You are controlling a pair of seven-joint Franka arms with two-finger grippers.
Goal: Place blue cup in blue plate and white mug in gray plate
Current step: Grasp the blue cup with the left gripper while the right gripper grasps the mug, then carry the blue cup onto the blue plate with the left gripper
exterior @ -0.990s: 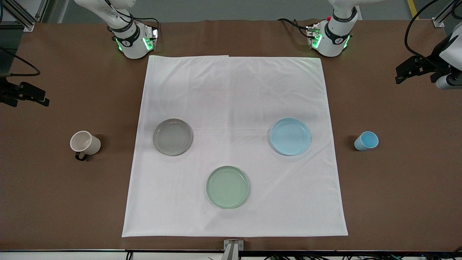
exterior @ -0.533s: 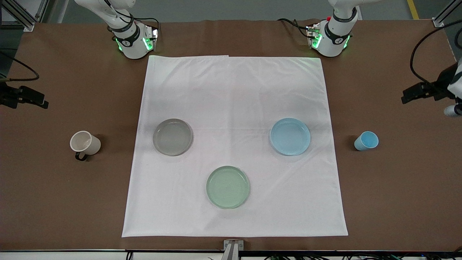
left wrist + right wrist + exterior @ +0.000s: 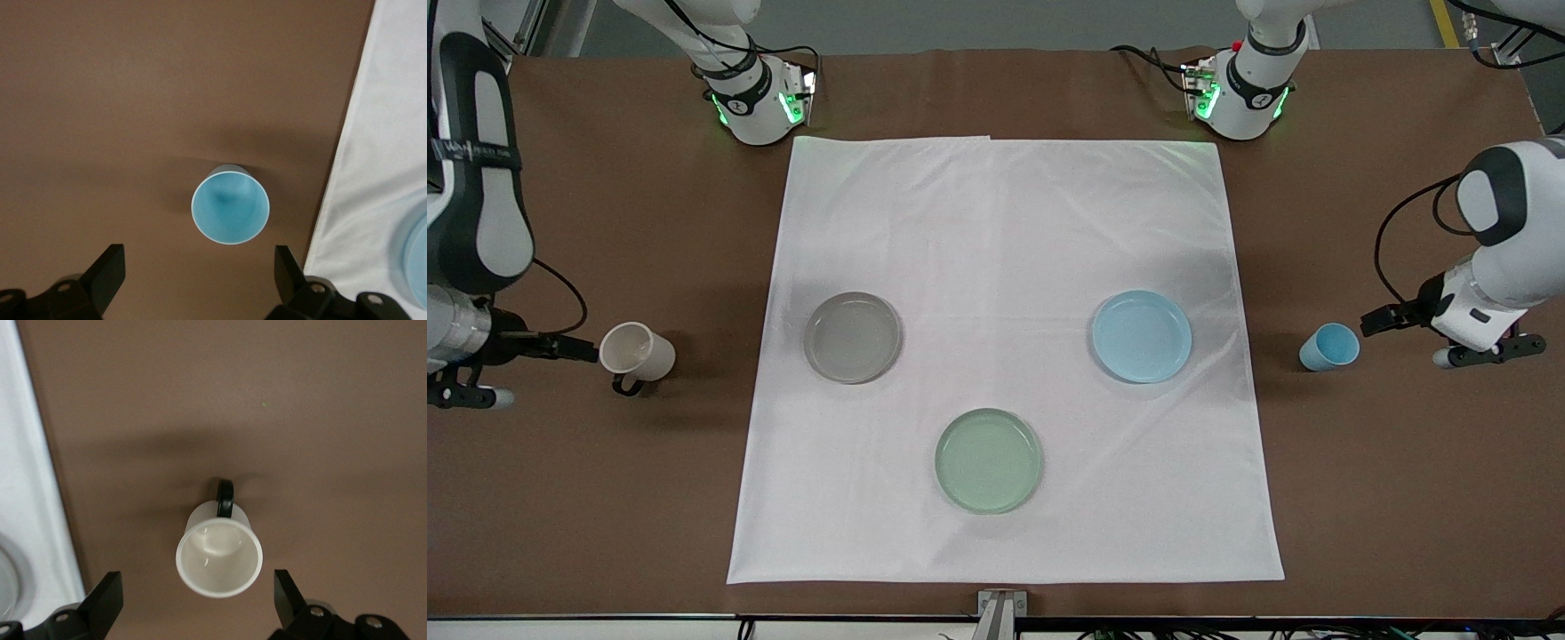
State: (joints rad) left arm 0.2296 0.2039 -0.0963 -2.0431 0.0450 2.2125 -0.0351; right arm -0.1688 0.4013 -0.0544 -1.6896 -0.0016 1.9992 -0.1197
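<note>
Blue cup [image 3: 1328, 347] and white mug [image 3: 637, 353] unmoved, both claws newly closer.

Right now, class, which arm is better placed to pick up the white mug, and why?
The right arm. Its right gripper hangs open beside the white mug, at its end of the table. The left gripper is open by the blue cup.

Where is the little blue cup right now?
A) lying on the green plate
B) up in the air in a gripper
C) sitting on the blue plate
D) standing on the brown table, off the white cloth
D: the blue cup stands upright on the bare brown table, beside the white cloth at the left arm's end, while the blue plate has nothing on it and the open left gripper is not touching the cup.
</note>
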